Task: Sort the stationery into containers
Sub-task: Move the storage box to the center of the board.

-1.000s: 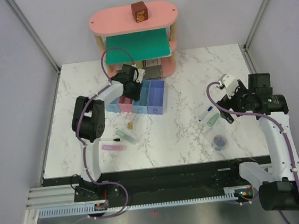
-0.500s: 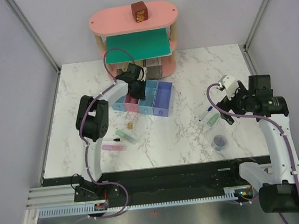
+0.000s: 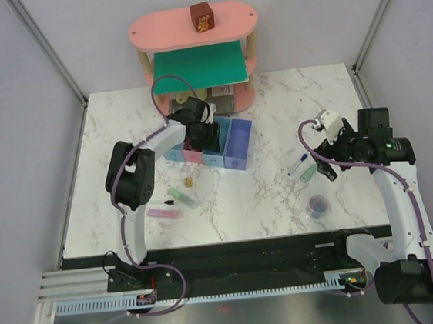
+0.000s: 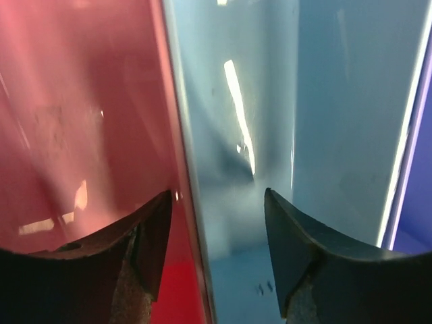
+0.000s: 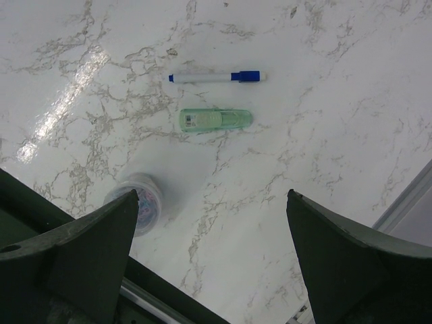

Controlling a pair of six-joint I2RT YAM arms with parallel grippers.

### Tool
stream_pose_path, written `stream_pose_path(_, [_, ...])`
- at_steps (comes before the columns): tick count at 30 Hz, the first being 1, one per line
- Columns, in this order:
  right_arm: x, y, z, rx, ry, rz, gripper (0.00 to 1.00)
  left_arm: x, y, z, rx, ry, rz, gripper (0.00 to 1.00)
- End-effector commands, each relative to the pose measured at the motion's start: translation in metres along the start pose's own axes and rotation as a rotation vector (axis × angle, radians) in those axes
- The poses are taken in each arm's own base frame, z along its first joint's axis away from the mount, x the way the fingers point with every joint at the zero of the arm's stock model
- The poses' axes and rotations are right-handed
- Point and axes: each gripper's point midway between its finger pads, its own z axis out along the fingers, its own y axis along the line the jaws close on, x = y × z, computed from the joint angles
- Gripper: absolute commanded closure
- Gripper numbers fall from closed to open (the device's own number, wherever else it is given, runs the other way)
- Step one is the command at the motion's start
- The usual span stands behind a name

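The marble desk [image 3: 272, 102] and the pink and green shelf unit [image 3: 194, 26] at its far edge are unchanged from a second ago. The left arm [image 3: 129, 175] has swung its wrist rightward, and the row of bins [image 3: 239, 145] has gone with it. The row now sits further right and is skewed, its violet-blue end farthest from the shelf unit.

The left jaws are open inside the row. One finger [image 4: 152, 243] is in the pink bin [image 4: 81, 135], close against the shared wall. The other is in the blue bin [image 4: 304, 121], clear of that wall. The right arm [image 3: 397, 182] has barely moved. The right jaws are spread wide, holding nothing, above the stationery on the right.

That stationery lies loose on the desk:
- **Right side:** a white pen with blue cap [image 5: 216, 77], a mint-green marker [image 5: 214, 119] just beside it, and a clear round tub of small coloured things nearer the arms.
- **Left side, in front of the bins:** a second mint-green marker [image 3: 181, 195], a pink flat stick [image 3: 162, 212], a thin white pen with a black cap [image 3: 170, 202] and a tiny yellow cube [image 3: 189, 182].

The right-hand marker carries a small label, too fine to read. The yellow marks on the dark red cube [image 3: 201, 16] atop the shelf unit are also illegible.
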Motion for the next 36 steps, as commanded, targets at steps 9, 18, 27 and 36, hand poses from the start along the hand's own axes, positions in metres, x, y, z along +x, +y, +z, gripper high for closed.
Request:
stream_pose_path(9, [-0.019, 0.006, 0.008, -0.073, -0.091, -0.017, 0.02, -0.014, -0.019, -0.083, 0.042, -0.124, 0.070, 0.31])
stream_pose_path(18, [-0.023, 0.023, 0.058, -0.179, -0.031, -0.102, 0.02, -0.002, -0.043, -0.142, 0.162, -0.183, 0.216, 0.20])
stream_pose_path(27, [-0.061, 0.079, 0.126, -0.382, 0.006, -0.258, 0.02, 0.019, 0.005, -0.190, -0.088, -0.237, 0.376, 0.00])
stream_pose_path(36, [-0.083, 0.155, 0.168, -0.622, 0.036, -0.373, 0.02, 0.053, 0.051, -0.202, -0.227, -0.204, 0.379, 0.00])
